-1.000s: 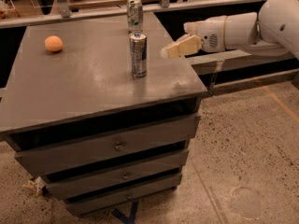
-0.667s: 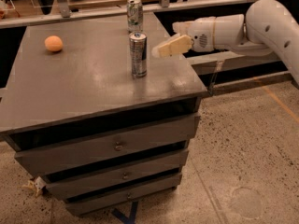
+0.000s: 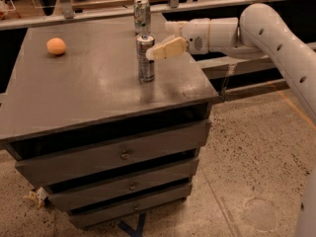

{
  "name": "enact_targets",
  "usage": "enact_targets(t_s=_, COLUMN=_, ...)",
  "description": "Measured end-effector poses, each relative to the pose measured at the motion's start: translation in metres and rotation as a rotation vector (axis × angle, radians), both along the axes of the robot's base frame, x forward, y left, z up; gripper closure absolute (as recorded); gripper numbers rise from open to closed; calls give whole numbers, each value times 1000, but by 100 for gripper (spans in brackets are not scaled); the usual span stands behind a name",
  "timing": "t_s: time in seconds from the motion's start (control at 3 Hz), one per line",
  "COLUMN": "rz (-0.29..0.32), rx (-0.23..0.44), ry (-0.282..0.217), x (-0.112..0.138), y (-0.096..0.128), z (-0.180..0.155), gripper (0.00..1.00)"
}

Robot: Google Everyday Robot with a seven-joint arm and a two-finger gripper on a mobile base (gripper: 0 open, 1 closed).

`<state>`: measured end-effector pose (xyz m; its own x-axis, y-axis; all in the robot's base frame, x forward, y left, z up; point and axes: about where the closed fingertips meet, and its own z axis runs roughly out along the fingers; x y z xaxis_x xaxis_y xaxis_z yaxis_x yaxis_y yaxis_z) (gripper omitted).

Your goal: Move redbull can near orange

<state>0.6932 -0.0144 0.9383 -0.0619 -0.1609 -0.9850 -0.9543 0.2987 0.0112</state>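
Note:
The redbull can, tall, slim and silver with dark panels, stands upright near the middle right of the dark cabinet top. The orange lies at the far left of the top, well apart from the can. My gripper reaches in from the right on a white arm. Its tan fingertips are right beside the upper right side of the redbull can.
A wider can with a green-white label stands upright at the back edge, behind the redbull can. The cabinet has drawers below. A shelf rail runs behind it. Speckled floor lies to the right.
The gripper has moved left across the cabinet's right edge, from well right of the redbull can to right beside its upper part. The cans and the orange have not moved.

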Motion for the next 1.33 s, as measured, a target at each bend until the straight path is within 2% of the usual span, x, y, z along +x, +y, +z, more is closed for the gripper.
enact_targets(t_s=0.33, rz=26, rx=22, ry=-24, x=-3, y=19, z=-2, gripper=0)
enact_targets(t_s=1.0, rz=52, rx=43, ry=-53, x=-10, y=42, z=-12, gripper=0)
enact_targets(t_s=1.33, rz=75, rx=60, ry=-71, x=-13, y=51, z=-17, gripper=16)
